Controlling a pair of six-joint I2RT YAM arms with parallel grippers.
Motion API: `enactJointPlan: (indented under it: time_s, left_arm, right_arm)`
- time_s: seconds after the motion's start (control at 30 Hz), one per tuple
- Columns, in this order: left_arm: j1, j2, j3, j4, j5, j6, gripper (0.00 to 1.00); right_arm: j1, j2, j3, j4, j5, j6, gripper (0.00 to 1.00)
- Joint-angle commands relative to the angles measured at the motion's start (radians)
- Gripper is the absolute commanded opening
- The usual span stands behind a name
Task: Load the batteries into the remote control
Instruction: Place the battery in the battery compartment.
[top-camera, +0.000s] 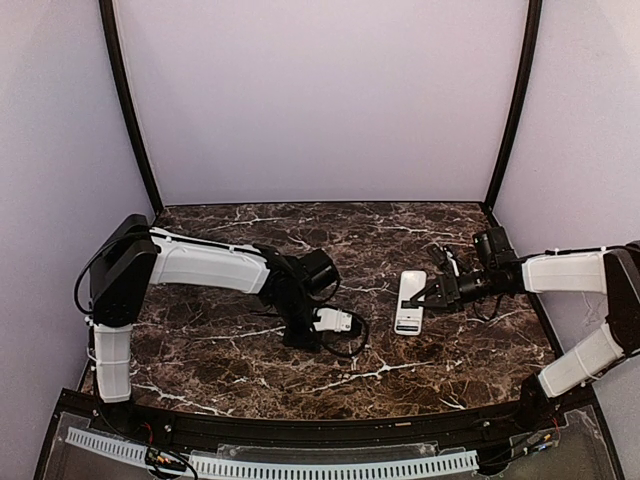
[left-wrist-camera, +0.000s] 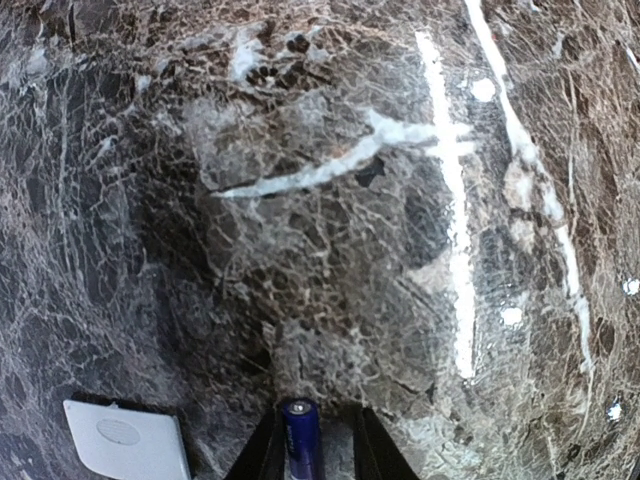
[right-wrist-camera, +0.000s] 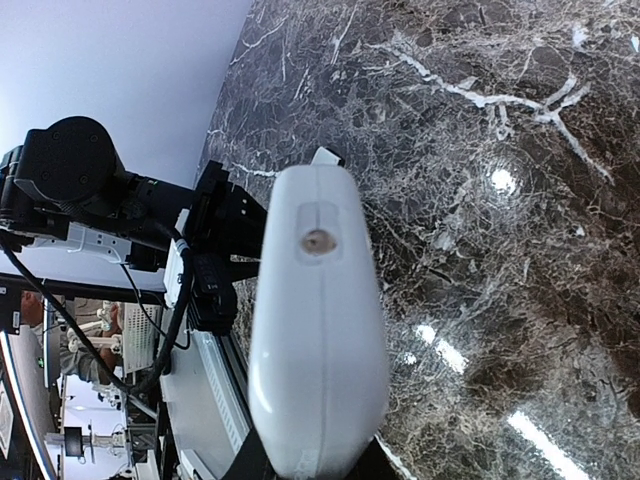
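The left gripper (left-wrist-camera: 316, 455) is closing around a slim, likely slippery dark-blue cylindrical battery (left-wrist-camera: 300, 432), while the right gripper (top-camera: 437, 291) clamps the light, rigid white-backed rectangular remote (right-wrist-camera: 318, 330).

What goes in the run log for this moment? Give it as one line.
left gripper: closing on battery | right gripper: grips remote control, white back up | cover plate: on table

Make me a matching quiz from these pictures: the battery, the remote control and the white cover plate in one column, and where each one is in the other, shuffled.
1. battery
2. remote control
3. cover plate

A. lying flat on the table
B. held in the right pincer, white back showing
C. between the left pincer's closing fingers

Pairs: 1-C, 2-B, 3-A.
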Motion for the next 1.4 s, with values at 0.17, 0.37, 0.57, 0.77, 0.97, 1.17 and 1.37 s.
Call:
enactJointPlan:
  time_s: [0.17,0.37,0.57,0.77,0.97,1.17,1.37]
  left_arm:
    - [0.003,0.013,0.001,-0.050,0.004,0.001,0.10]
    - [0.003,-0.099,-0.028,0.083,0.111,-0.032,0.00]
    - [0.003,-0.246,-0.159,0.461,0.249,-0.149,0.00]
    - [0.002,-0.252,-0.186,0.673,0.332,-0.232,0.00]
    - [0.002,-0.249,-0.214,0.789,0.361,-0.276,0.01]
    - [0.002,-0.229,-0.218,0.808,0.359,-0.286,0.01]
    - [0.001,-0.210,-0.204,0.774,0.358,-0.263,0.01]
  right_arm:
    - [-0.004,0.080,-0.009,0.183,-0.050,0.083,0.00]
    - [0.048,0.127,0.014,0.234,-0.053,0.120,0.00]
    - [0.122,0.208,0.071,0.316,-0.051,0.188,0.00]
    - [0.182,0.282,0.148,0.357,-0.039,0.244,0.00]
    - [0.208,0.322,0.183,0.385,-0.056,0.295,0.00]
    - [0.244,0.329,0.186,0.427,-0.053,0.339,0.00]
    - [0.258,0.333,0.174,0.474,-0.062,0.383,0.00]
